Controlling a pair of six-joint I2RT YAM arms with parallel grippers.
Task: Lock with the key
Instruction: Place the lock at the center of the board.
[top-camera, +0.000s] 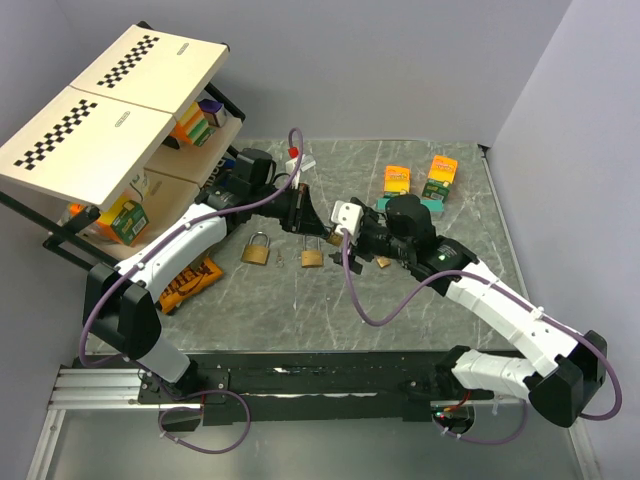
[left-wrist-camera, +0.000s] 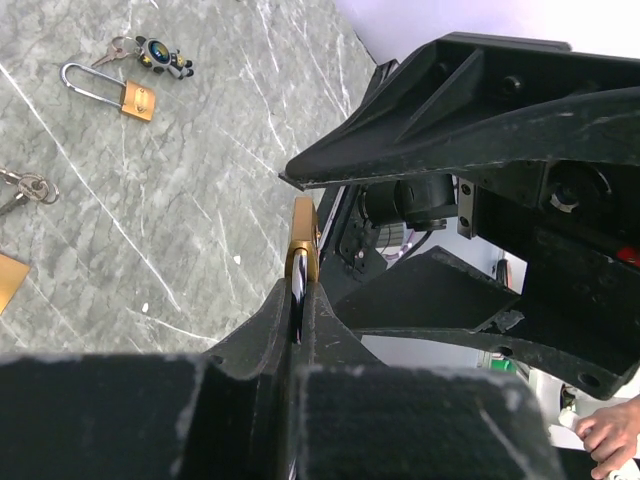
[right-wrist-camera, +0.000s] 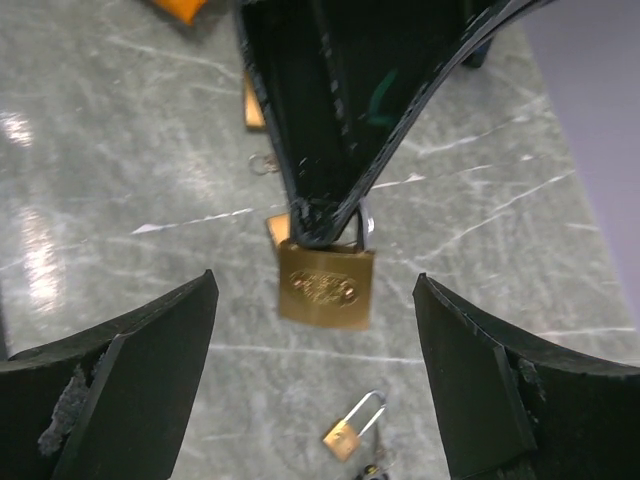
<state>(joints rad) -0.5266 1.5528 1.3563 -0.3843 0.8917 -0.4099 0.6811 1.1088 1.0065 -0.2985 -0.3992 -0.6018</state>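
My left end effector (left-wrist-camera: 300, 295) grasps a brass padlock (right-wrist-camera: 325, 285), my right end effector (right-wrist-camera: 314, 282) stands released facing it, the key (left-wrist-camera: 25, 188) lies ungrasped on the bench (left-wrist-camera: 200, 180), well apart from that padlock, so locking is outstanding.

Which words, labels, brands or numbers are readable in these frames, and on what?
None can be read.
Cream checker-edged boards: small oval logos, too small.
Orange-brown snack packet: print too small.
Orange-and-green cartons: print too small.
Hanging brass padlock: embossed stamp, blurred.
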